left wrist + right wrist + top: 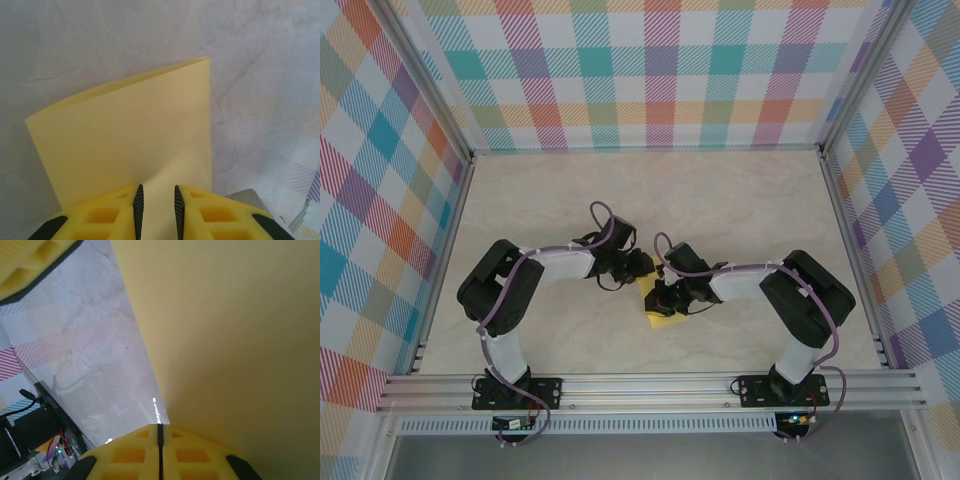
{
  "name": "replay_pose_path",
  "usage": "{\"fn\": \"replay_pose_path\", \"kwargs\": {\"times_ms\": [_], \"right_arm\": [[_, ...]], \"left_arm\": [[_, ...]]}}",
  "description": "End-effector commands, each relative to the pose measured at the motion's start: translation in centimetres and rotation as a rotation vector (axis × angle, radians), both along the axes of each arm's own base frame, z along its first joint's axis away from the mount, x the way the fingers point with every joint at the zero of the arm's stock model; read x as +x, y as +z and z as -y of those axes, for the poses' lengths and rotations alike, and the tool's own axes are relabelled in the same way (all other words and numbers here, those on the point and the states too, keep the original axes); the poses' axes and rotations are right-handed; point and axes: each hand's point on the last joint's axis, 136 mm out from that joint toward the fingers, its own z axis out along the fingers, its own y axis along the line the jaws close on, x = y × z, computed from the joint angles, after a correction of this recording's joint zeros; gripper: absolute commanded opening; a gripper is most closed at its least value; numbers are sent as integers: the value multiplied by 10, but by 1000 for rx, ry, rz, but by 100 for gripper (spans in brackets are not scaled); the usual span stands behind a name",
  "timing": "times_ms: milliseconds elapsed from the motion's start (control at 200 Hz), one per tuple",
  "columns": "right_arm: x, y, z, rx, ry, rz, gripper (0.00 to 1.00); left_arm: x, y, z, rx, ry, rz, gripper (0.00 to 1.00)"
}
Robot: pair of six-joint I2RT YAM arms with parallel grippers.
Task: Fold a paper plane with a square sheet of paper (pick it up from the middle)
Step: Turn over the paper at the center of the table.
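The square sheet of paper (658, 318) is yellow and lies folded in half on the table between the two arms. In the left wrist view the paper (130, 130) shows its doubled edge at the far side. My left gripper (156, 189) stands over its near edge, open by a narrow gap with paper showing in the gap. From above, the left gripper (642, 267) sits at the sheet's left edge. My right gripper (665, 297) is over the sheet. Its jaws (160, 427) are shut at the paper's (235, 340) left edge. I cannot tell whether paper is pinched between them.
The pale marbled table (740, 200) is walled on three sides by checkered panels (650, 70). An aluminium rail (650, 390) runs along the near edge by both arm bases. A circuit board with cables (47, 440) shows at the lower left of the right wrist view.
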Motion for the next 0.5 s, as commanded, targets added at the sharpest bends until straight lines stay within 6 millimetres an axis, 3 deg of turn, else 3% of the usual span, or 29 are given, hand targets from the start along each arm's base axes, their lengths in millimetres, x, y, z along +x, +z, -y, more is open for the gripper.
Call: {"fn": "replay_pose_path", "kwargs": {"times_ms": [0,230,495], "right_arm": [[-16,-17,8,-9,9,-53,7],[-34,-22,18,-9,9,-85,7],[-44,-12,24,-5,14,-76,10]], "left_arm": [[4,-22,-16,103,11,-14,22],[4,-37,-27,110,16,-32,22],[6,-44,-30,109,15,-37,21]]}}
